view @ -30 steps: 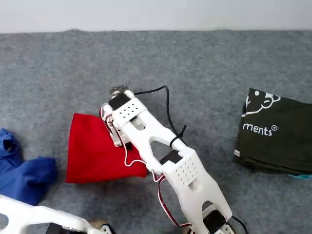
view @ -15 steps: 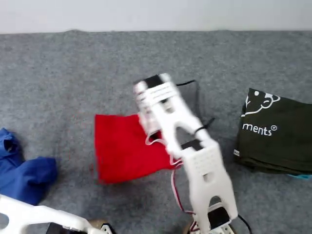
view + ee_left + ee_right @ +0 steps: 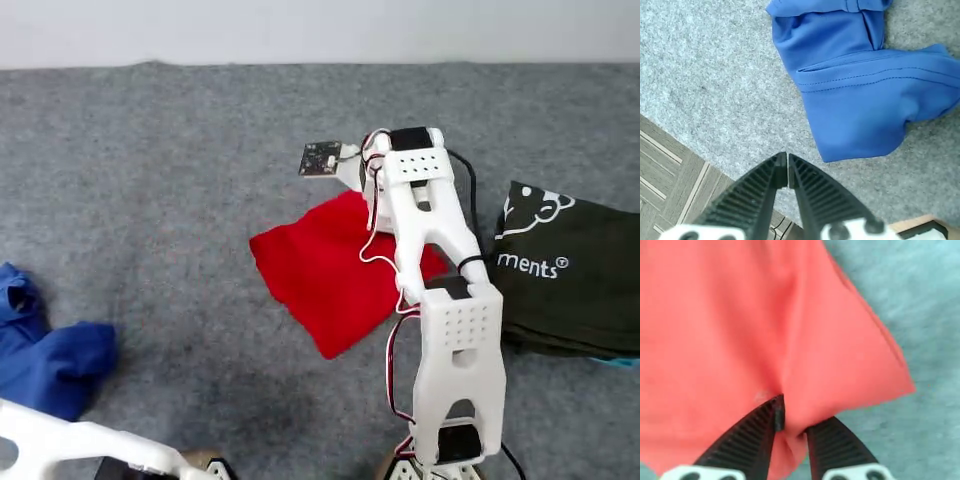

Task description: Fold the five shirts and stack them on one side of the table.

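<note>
Right tool (image 3: 792, 420): clenched on a pinch of the red shirt (image 3: 320, 275), with cloth bunched between the jaws.
Red shirt: folded and held by its edge toward the stack. The rest is spread cornerwise on the grey surface (image 3: 150, 150) near the middle, just beside the dark shirt (image 3: 570, 280).
Stack: the dark shirt is seen folded at the right side of the surface, with a light blue edge (image 3: 620, 362) showing beneath it.
Risk, grip: only a small fold is held, so the cloth could slip out if it is pulled against the rough surface.
Risk, fold: the trailing half could be dragged open or rolled under by that same friction, and the shirt would then land unfolded.
Risk, stack: the dark shirt could be pushed askew if the red one is slid into its side rather than lifted over it.
Right arm (image 3: 440, 290): stretched forward from the near edge, lying over the red shirt, with the wrist pitched down.
Left tool (image 3: 788, 167): closed on nothing, hanging above the surface's edge, beside the blue shirt (image 3: 865, 110).
Blue shirt: crumpled and not yet folded, at the left side.
Left arm (image 3: 70, 440): held low across the near left corner.
</note>
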You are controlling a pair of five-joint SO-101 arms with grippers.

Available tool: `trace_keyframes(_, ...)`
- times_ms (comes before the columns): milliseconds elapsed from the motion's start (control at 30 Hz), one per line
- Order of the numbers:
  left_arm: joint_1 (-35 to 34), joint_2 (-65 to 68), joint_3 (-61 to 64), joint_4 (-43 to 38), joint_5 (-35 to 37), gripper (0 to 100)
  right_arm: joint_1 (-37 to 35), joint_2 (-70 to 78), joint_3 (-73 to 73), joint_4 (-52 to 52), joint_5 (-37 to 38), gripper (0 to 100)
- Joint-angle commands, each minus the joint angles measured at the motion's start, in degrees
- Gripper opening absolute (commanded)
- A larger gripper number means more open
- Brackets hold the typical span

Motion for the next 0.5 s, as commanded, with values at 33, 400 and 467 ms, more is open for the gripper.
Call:
trace_keyframes(33,0.3,-1.8,-0.2,0.2,0.0,2,-2.3,-4.9,-2.0,-5.3,1.6,1.0)
trace_keyframes(400,0.9,-1.8,-0.2,0.1,-0.3,2,-3.9,-10.4,-2.0,-4.9,-17.8,17.4)
trace_keyframes(467,2.5,-1.8,-0.1,0.4,-0.3,2,-4.4,-12.4,-2.0,-4.5,-25.8,22.1)
